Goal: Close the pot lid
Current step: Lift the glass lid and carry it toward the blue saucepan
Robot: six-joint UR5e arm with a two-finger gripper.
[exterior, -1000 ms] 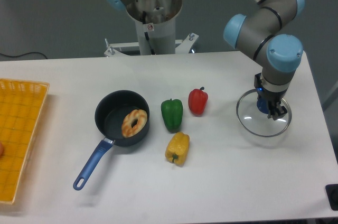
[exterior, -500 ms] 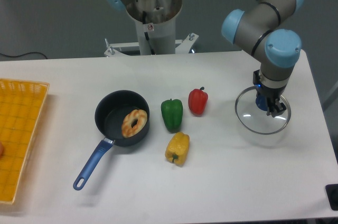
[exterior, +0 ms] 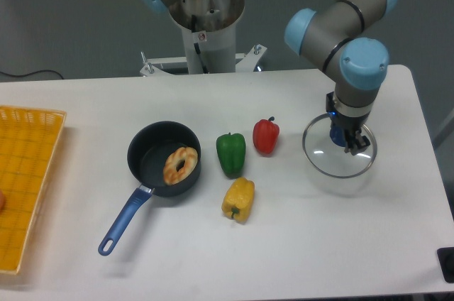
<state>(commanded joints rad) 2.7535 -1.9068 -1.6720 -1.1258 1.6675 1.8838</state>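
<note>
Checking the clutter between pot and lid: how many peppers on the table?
3. Green pepper sits just right of the pot; red pepper is beside the green one, toward the pot lid; yellow pepper lies nearer the camera. None appear hidden.

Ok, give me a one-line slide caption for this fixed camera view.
Gripper holds the pot lid by its knob, right of the peppers; the pot sits open with a bagel inside.

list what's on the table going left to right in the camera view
basket → pot with a bagel inside → green pepper → yellow pepper → red pepper → lid, with the gripper on its knob
</note>
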